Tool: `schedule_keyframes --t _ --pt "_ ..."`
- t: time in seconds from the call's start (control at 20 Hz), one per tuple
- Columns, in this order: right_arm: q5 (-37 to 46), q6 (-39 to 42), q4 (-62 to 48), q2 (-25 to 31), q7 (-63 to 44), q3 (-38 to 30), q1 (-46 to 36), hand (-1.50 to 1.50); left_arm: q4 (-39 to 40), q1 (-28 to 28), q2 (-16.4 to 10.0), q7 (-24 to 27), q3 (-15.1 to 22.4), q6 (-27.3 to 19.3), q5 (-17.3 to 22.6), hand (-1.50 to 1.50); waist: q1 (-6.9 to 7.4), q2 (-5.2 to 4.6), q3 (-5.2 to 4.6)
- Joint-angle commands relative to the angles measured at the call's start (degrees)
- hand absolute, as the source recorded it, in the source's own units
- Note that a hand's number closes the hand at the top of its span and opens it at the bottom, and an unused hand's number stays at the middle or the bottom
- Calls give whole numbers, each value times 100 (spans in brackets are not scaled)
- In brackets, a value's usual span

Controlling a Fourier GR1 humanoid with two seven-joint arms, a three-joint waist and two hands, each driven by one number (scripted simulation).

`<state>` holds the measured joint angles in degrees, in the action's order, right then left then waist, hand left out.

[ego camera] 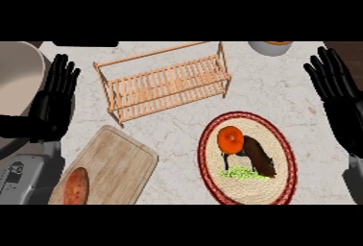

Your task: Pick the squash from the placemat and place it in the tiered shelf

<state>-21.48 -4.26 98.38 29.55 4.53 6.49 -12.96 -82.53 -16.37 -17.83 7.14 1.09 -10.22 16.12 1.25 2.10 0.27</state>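
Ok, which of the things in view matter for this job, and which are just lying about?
For the job: squash, placemat, tiered shelf.
Lying about: cutting board, the reddish-brown item on it, container at the top edge.

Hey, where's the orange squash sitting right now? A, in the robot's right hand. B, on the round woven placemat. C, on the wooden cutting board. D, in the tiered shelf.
B: the squash rests on the placemat, right beside a dark object.
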Motion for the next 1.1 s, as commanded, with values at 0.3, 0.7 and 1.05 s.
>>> schedule_keyframes --t 0.3,0.7,1.05 --pt "1141 153 -1335 -279 -573 1154 -1314 150 -146 454 -18 -766 406 -324 -439 0 335 -281 -35" --pt "-1223 3449 -2738 -597 8 721 -2074 -150 -854 755 -88 -1310 410 -689 -682 0 61 -235 -18" --pt "-213 4801 -1954 860 -310 1244 -2528 -150 -973 982 -63 -1422 381 -670 -617 0 -76 -187 -29"
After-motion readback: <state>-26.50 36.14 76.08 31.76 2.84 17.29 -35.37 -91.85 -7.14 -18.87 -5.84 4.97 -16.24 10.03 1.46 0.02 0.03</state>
